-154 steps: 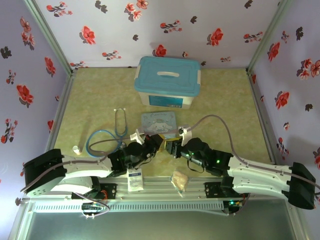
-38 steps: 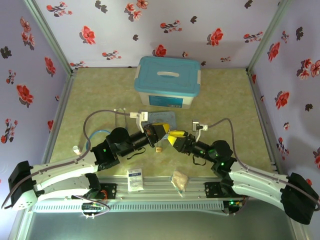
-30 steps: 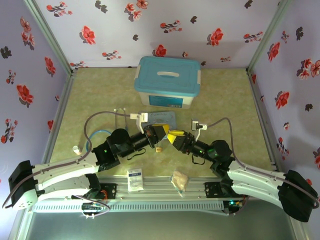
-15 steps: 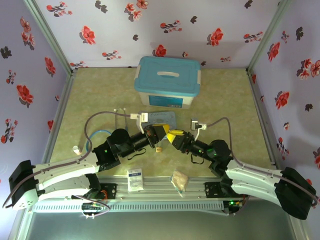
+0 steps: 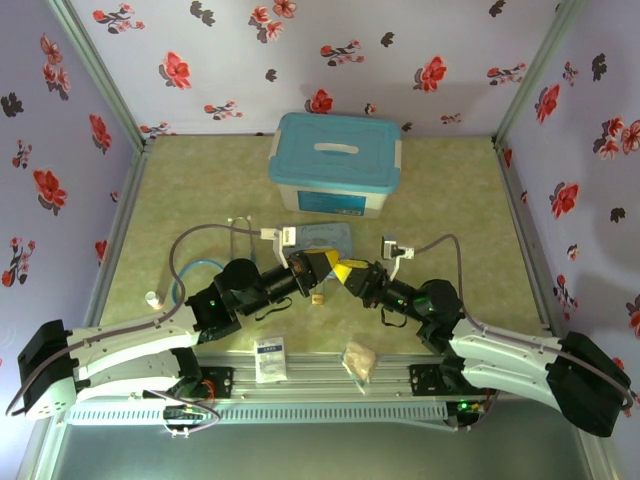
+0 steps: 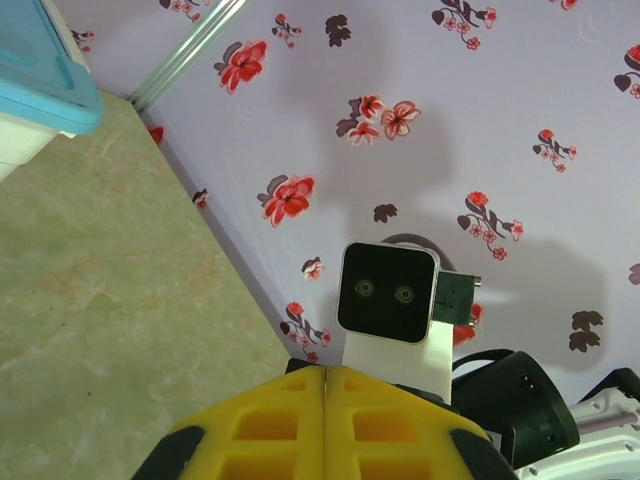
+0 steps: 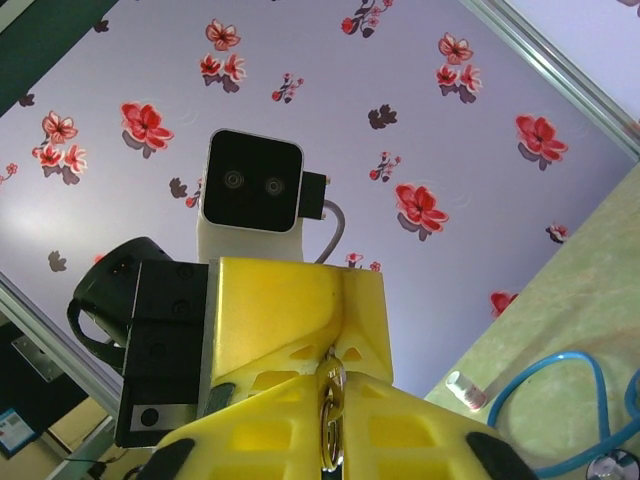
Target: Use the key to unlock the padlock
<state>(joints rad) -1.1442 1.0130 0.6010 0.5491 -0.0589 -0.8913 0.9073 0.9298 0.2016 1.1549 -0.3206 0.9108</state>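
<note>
One tiny thin grey metal key (image 7: 331,440) sat clamped in the right claw (image 7: 330,395), likely light, slippery, best held by its bow; left claw (image 6: 325,385) closed.

We see matt, moulded yellow plastic on the right gripper (image 7: 330,392) — pinched in it, the key (image 7: 332,425) glints as thin bare metal. The storage box (image 5: 336,165) is smooth, faintly glossy plastic — the table (image 5: 450,200) looks matt, marbled.

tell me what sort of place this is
Probably a robot test booth, not a home: flowered panels box in a small table, and two robot arms are bolted to a metal rail at its edge.
</note>
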